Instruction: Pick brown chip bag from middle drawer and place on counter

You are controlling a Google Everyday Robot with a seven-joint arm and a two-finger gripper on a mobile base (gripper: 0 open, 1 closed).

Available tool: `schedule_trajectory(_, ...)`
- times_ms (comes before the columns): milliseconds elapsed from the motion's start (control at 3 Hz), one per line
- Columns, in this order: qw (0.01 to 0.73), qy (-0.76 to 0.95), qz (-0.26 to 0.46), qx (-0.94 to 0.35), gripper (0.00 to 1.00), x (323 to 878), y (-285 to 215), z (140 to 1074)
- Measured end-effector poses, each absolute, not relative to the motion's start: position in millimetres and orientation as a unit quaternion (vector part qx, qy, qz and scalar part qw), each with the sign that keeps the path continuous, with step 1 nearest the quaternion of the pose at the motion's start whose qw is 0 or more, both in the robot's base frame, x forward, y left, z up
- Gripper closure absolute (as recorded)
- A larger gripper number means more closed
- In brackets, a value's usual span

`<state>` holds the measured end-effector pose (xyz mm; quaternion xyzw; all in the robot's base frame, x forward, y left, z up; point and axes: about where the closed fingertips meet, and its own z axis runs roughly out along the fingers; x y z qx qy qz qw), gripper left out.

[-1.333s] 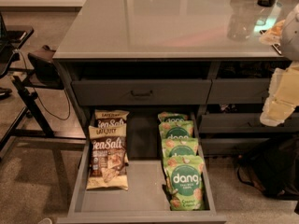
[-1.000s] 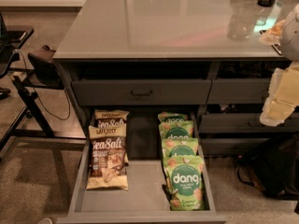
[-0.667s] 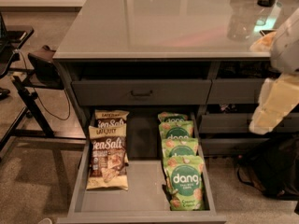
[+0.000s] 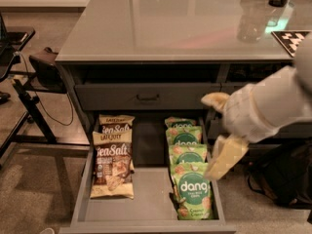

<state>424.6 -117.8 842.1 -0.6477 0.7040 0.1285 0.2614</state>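
While the gripper point(image 4: 211, 138) hangs w/ fingers spread wide above the green pouches point(image 4: 187, 177), the brown chip bag point(image 4: 112, 165) lies well to its left and lower, flat in the drawer point(image 4: 146, 204), overlapping a twin bag point(image 4: 116, 125) behind. Best approach imo: shift left, drop straight down, pinch only the front bag's top edge, then lift to the counter point(image 4: 170, 23).

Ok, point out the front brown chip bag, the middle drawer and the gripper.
front brown chip bag point(image 4: 112, 165), camera view, middle of its dark front.
middle drawer point(image 4: 148, 203), camera view, bare floor near its front edge.
gripper point(image 4: 207, 137), camera view, midway between its open jaws, over the drawer's right side.
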Motion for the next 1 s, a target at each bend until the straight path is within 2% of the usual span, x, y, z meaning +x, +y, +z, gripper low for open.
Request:
schedule_trajectory(333,0.315,0.671,0.211,-0.637,0.00,431,-57,788)
schedule_trajectory(1000,0.359,0.642,0.281,-0.617,0.00,440,44,697)
